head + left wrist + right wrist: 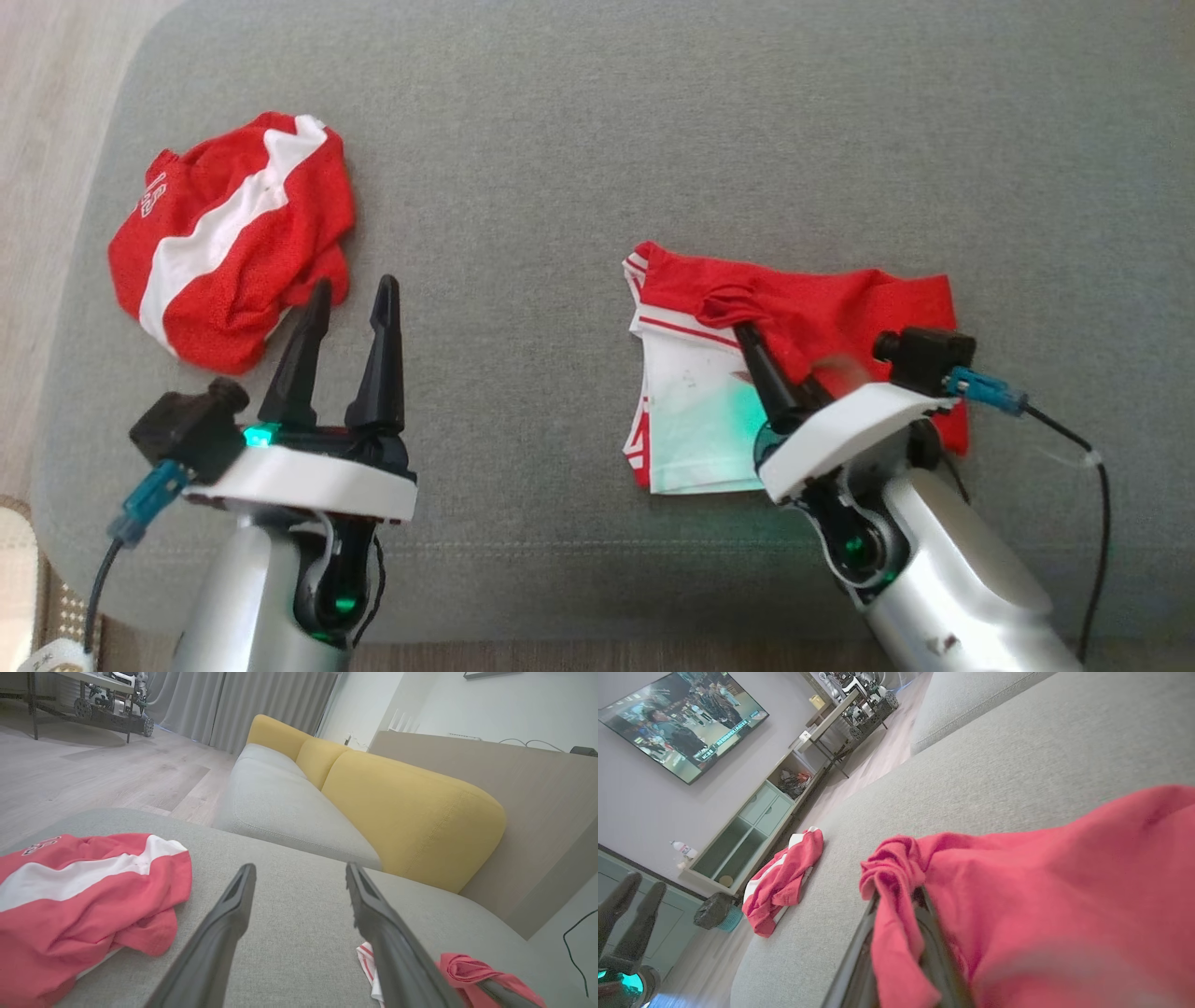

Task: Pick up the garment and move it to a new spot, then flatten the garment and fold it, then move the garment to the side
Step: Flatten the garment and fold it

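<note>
- Grey cushion (597, 140): carries everything.
- Red-and-white garment (691, 420), near right: lies partly folded. Folding looks unfinished, and the move aside is not yet done.
- Second garment (233, 233), far left: crumpled, untouched.
- Right fingers (764, 369): pressed together, pinching a bunched red fold of the garment.
- Left fingers (297, 364): spread wide, holding nothing, over bare cushion.

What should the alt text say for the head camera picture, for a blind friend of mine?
The right gripper is shut on a bunched red edge of a red and white garment lying on a grey cushion. The left gripper hangs open beside a crumpled garment of the same colours, further left.
</note>
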Available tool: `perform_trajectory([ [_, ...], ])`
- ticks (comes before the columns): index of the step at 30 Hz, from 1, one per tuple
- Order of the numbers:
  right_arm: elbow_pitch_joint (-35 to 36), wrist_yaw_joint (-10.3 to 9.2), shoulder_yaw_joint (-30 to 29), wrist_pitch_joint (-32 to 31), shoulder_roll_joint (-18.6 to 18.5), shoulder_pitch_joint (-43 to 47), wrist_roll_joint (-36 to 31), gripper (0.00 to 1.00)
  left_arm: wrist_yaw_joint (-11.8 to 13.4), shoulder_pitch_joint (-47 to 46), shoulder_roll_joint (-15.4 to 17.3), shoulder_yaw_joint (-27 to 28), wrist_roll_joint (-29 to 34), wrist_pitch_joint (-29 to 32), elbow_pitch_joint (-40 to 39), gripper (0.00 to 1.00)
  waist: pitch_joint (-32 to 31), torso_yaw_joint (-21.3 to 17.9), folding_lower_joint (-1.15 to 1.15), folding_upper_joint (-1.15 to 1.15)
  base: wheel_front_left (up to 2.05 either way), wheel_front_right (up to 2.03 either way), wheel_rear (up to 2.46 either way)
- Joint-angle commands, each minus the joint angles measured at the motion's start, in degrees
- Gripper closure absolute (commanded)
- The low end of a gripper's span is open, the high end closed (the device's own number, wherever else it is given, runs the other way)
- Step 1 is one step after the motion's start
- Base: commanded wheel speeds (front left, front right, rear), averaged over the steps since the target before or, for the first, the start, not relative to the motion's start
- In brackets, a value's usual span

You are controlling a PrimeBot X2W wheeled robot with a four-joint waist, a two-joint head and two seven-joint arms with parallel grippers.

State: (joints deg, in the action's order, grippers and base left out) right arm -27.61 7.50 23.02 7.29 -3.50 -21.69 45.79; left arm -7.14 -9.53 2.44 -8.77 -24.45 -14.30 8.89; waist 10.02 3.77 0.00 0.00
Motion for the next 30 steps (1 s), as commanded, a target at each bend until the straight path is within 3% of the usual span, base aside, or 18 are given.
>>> perform_trajectory([
  [1,1.33,-0.01,1.59,1.12,0.62,-2.56,0.73,1.00,-0.35,-1.49,0.43,1.33,-0.36,-0.70,-1.69,0.00,0.21,0.23,0.00,0.00,0.00,0.00,0.00],
  [8,-6.20,-0.01,6.88,5.67,0.62,-6.34,6.77,1.00,-0.35,-1.87,0.43,0.64,-0.78,-0.70,-1.47,0.00,1.26,1.40,0.00,0.00,0.00,0.00,0.00],
  [9,-7.17,-0.01,7.37,6.10,0.62,-6.83,7.61,0.64,-0.35,-1.92,0.43,0.60,-0.89,-0.70,-1.40,0.00,1.35,1.51,0.00,0.00,0.00,0.00,0.00],
  [10,-8.08,-0.01,7.89,6.48,0.62,-7.34,8.35,0.03,-0.35,-1.95,0.43,0.60,-1.01,-0.70,-1.36,0.00,1.43,1.59,0.00,0.00,0.00,0.00,0.00],
  [17,-10.29,-0.01,12.82,7.50,0.62,-10.28,13.96,0.00,-0.35,-2.00,0.43,0.96,-1.07,-0.70,-0.88,0.00,1.53,1.32,0.00,0.00,0.00,0.00,0.00],
  [22,-9.38,-0.01,12.95,7.66,0.62,-12.15,14.09,0.00,-0.35,-1.51,0.43,1.45,-0.84,-0.70,-0.72,0.00,0.51,0.04,0.00,0.00,0.00,0.00,0.00],
  [25,-9.24,-0.01,8.88,7.68,0.62,-13.44,10.34,0.00,-0.32,-1.14,0.43,1.69,-0.66,-0.70,-0.85,0.00,-0.33,-0.94,0.00,0.00,0.00,0.00,0.00],
  [30,-9.00,-0.01,-1.52,7.66,-0.22,-14.97,-3.58,0.00,-0.20,-0.32,0.43,2.29,-0.35,-0.70,-1.30,0.00,-1.64,-2.48,0.00,0.00,0.00,0.00,0.00],
])
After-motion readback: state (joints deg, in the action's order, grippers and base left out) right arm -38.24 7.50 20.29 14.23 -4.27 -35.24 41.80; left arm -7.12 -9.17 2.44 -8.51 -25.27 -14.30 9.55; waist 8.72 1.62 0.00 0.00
